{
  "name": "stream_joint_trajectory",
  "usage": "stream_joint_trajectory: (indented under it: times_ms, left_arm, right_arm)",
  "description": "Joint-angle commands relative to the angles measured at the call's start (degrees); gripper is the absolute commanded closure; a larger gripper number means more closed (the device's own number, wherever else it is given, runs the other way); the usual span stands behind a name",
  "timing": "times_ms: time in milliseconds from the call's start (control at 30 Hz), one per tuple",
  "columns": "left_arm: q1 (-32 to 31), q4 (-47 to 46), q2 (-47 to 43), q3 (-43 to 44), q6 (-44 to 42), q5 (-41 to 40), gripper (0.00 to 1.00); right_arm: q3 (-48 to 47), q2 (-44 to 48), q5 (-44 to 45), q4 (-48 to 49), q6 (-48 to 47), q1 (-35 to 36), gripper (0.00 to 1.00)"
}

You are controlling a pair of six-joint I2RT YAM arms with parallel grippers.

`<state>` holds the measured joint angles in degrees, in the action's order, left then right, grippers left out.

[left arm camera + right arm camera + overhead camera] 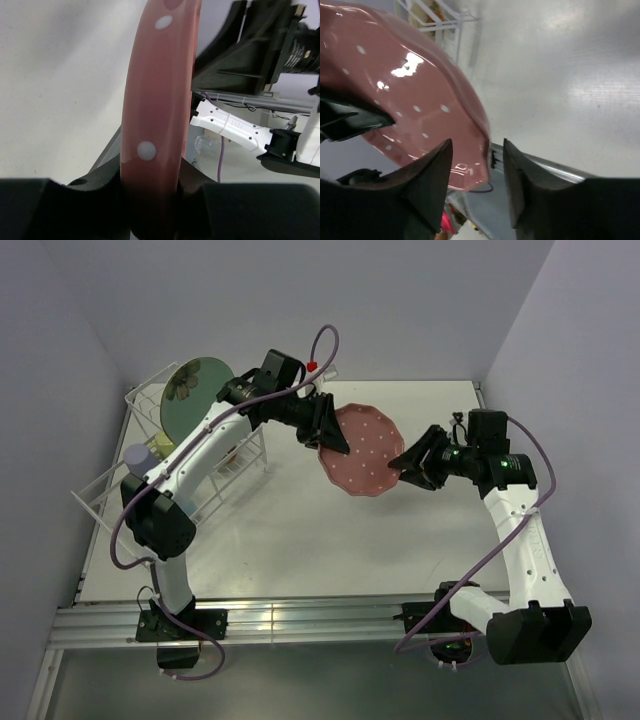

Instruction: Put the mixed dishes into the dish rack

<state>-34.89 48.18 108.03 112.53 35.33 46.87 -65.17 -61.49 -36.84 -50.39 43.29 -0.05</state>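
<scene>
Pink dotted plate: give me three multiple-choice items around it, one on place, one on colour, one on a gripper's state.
1. Where is the pink white-dotted plate?
A. In the dish rack
B. Held above the table, between the two grippers
C. Flat on the table

2. What colour is the plate standing in the dish rack?
A. Mint-green
B. Yellow
C. Blue

3. How is the right gripper?
A. Shut on nothing
B. Open, plate rim between its fingers
C. Out of view

Answers: B, the left gripper clamps its edge in mid-air. A, the flower plate is mint-green. B, a gap shows beside the rim in the right wrist view.
</scene>
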Motion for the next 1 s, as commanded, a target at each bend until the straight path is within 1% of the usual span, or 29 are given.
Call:
stream_joint_trajectory:
  times_ms: [0, 33, 67, 100, 133, 233, 267, 333, 367, 400, 433, 467, 500, 533, 567, 600, 633, 667, 700, 733, 800, 833, 900, 967]
  left_arm:
    - [-1.2, -1.3, -6.6, 5.3, -4.0, 1.7, 1.0]
    - [-1.1, -0.9, -7.5, 6.3, -5.0, -0.5, 1.0]
    - [-0.9, -1.2, -9.4, 7.3, -5.5, -4.0, 1.0]
    - [-0.6, -1.8, -10.2, 7.9, -6.3, -5.5, 1.0]
    - [0.1, -2.0, -11.0, 8.5, -6.8, -6.9, 1.0]
    - [0.3, -0.4, -13.1, 13.4, -9.8, -14.4, 1.0]
    - [0.4, -0.2, -14.6, 15.2, -10.9, -18.6, 1.0]
    - [0.4, -0.6, -16.6, 15.8, -13.8, -23.4, 1.0]
    - [0.4, -0.8, -19.0, 15.7, -15.0, -25.6, 1.0]
    - [0.4, -0.9, -20.2, 15.4, -17.8, -30.5, 1.0]
    - [0.4, -1.9, -21.7, 14.6, -19.6, -32.7, 1.0]
    - [0.4, -2.7, -25.1, 11.9, -23.5, -35.1, 1.0]
    - [0.4, -3.7, -26.9, 10.2, -25.4, -39.9, 1.0]
    - [0.4, -5.8, -30.6, 6.6, -27.2, -42.1, 1.0]
    - [0.4, -6.5, -32.1, 5.1, -31.0, -44.1, 1.0]
    - [0.4, -6.7, -33.1, 3.8, -32.7, -46.5, 1.0]
    - [0.4, -6.0, -34.6, 2.5, -37.0, -46.5, 1.0]
    - [0.4, -5.1, -35.1, 2.2, -38.7, -46.5, 1.0]
    - [0.4, -4.2, -35.3, 1.6, -40.2, -48.7, 1.0]
    - [0.4, -3.8, -36.6, 0.0, -42.6, -49.0, 1.0]
    - [0.4, -5.7, -38.7, -3.4, -44.6, -49.1, 1.0]
    - [0.4, -7.0, -41.4, -7.2, -46.6, -48.6, 1.0]
    - [0.4, -10.6, -43.9, -10.5, -47.8, -49.0, 1.0]
    - [0.6, -10.0, -45.5, -13.0, -50.0, -49.3, 1.0]
  right_arm:
    - [-5.5, -0.6, -3.4, 6.1, -0.7, 0.5, 0.42]
    - [-6.3, -0.9, -2.6, 5.1, -1.6, 0.5, 0.3]
    - [-7.5, -0.9, -2.0, 3.7, -1.8, 0.5, 0.21]
    - [-8.1, -0.7, -0.6, 3.3, -1.9, 0.5, 0.01]
    - [-8.7, -0.3, 0.3, 2.7, -1.9, 0.5, 0.0]
    - [-10.4, 1.7, 3.1, 1.3, -1.0, 0.5, 0.0]
    - [-10.9, 2.2, 3.9, 0.8, -0.9, 0.5, 0.0]
    - [-11.0, 3.0, 4.8, 0.4, -1.4, 0.5, 0.0]
    - [-10.9, 3.0, 4.8, 0.1, -1.7, 0.5, 0.0]
    - [-10.7, 2.9, 4.7, -0.1, -1.9, 0.5, 0.0]
    - [-9.7, 2.6, 3.9, -0.4, -2.0, 0.5, 0.0]
    - [-9.1, 2.5, 3.3, -0.3, -1.8, 0.5, 0.0]
    - [-8.3, 2.4, 2.6, -0.1, -1.5, 0.5, 0.0]
    - [-6.9, 2.4, 2.0, 0.2, -1.2, 0.5, 0.0]
    - [-6.4, 2.3, 1.3, 0.2, -1.1, 0.5, 0.0]
    - [-6.0, 2.1, 1.2, 0.2, -1.1, 0.5, 0.0]
    - [-5.9, 1.8, 1.2, -0.2, -1.3, 0.5, 0.0]
    - [-5.9, 1.6, 1.2, -0.4, -1.4, 0.6, 0.0]
    - [-5.9, 0.9, 1.0, -0.4, -1.6, 0.8, 0.0]
    - [-6.1, 0.7, 0.9, -0.4, -1.7, 0.9, 0.0]
    - [-6.5, 0.0, 0.7, -0.1, -1.9, 1.6, 0.01]
    - [-6.6, -0.3, 0.6, -0.1, -2.0, 1.9, 0.01]
    - [-6.9, -1.2, 0.7, -0.1, -2.2, 2.9, 0.01]
    - [-7.0, -1.9, 0.6, 0.2, -2.2, 3.6, 0.01]
